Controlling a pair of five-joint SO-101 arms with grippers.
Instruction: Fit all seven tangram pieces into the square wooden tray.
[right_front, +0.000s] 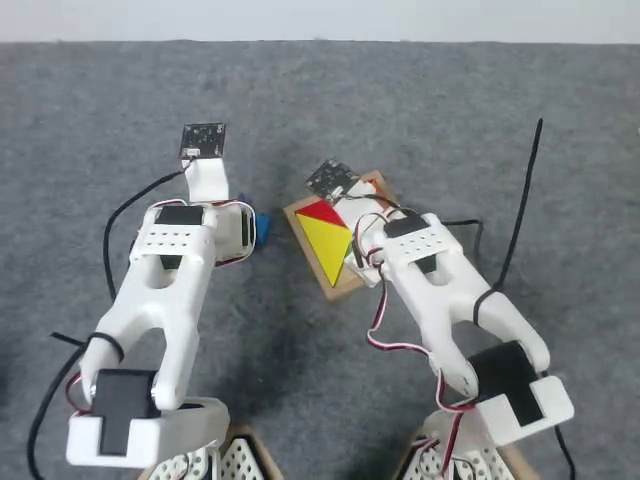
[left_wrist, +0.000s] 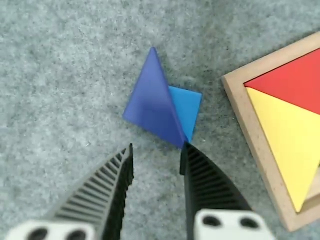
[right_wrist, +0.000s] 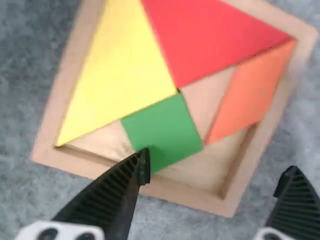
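**Four pieces in the tray, two blue ones loose on the counter**

The square wooden tray (right_wrist: 69, 75) lies directly beneath the right tool (right_wrist: 217, 165), whose fingers are spread wide and grip nothing. In the tray, a large yellow triangle (right_wrist: 120, 75) and a large red triangle (right_wrist: 210, 35) meet edge to edge on the side far from the tool. The green square (right_wrist: 162, 132) sits under one fingertip, against the yellow triangle. The orange parallelogram (right_wrist: 250, 85) lies towards the other finger, with bare wood between it and the square.

The left tool (left_wrist: 157, 150) is partly open and empty above the grey counter (left_wrist: 60, 75). Just ahead of its tips, a dark blue triangle (left_wrist: 152, 100) lies partly over a light blue piece (left_wrist: 186, 105). One fingertip is at the triangle's nearest corner; whether they touch I cannot tell. The tray is off to that finger's side.
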